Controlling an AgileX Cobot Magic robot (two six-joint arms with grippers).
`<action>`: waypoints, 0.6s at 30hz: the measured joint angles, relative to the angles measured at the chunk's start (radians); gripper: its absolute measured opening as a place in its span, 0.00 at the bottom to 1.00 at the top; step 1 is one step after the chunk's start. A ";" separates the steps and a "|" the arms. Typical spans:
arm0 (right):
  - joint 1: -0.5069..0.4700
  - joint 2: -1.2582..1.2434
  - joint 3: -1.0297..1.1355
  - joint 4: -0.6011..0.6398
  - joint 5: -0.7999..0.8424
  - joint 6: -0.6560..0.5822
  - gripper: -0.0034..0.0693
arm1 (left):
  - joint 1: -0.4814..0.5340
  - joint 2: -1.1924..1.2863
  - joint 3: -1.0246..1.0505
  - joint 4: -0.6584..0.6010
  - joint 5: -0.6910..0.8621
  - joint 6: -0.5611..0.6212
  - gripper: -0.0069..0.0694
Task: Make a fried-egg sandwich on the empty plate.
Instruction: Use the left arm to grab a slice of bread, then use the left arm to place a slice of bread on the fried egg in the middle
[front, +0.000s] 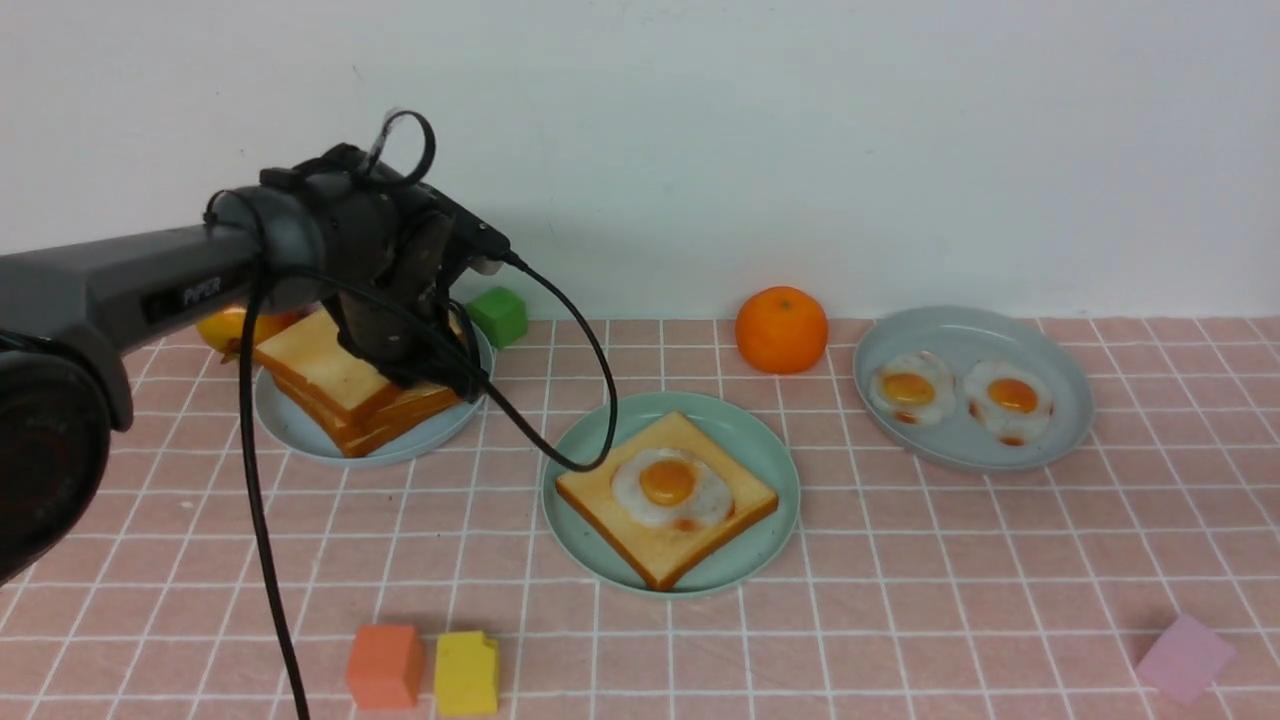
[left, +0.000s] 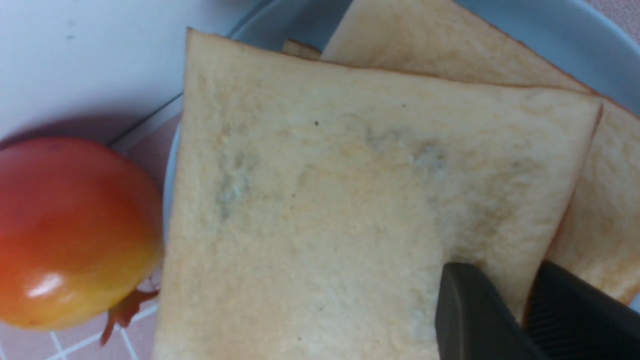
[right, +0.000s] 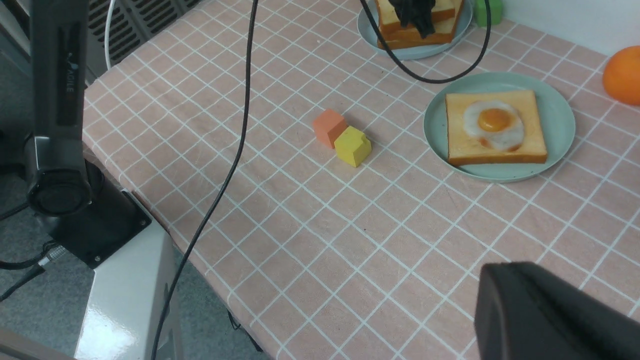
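Observation:
The mint-green plate (front: 770, 455) at the table's middle holds one toast slice (front: 600, 495) with a fried egg (front: 670, 485) lying uncovered on top. At the back left, a stack of plain toast (front: 330, 375) rests on a grey-blue plate (front: 300, 435). My left gripper (front: 440, 375) is down at the stack's right edge. In the left wrist view its fingers (left: 465, 300) are closing at the edge of the top slice (left: 350, 200), side by side. My right gripper (right: 500, 280) hovers shut and empty over the near table.
A second grey-blue plate (front: 1060, 400) at the right carries two fried eggs (front: 908, 388). An orange (front: 782, 330) and a green block (front: 499, 315) stand near the wall. A red-yellow fruit (left: 70, 230) lies beside the toast plate. Orange (front: 385, 665), yellow (front: 467, 672) and pink (front: 1185, 657) blocks sit near the front.

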 joint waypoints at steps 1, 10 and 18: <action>0.000 0.000 0.000 0.000 0.000 0.000 0.08 | 0.000 -0.025 0.002 -0.013 0.005 0.000 0.24; 0.000 0.000 0.000 -0.029 0.031 0.001 0.07 | -0.070 -0.240 0.007 -0.174 0.092 0.011 0.19; 0.000 -0.039 0.002 -0.058 0.048 0.003 0.05 | -0.364 -0.208 0.010 -0.247 0.154 0.068 0.19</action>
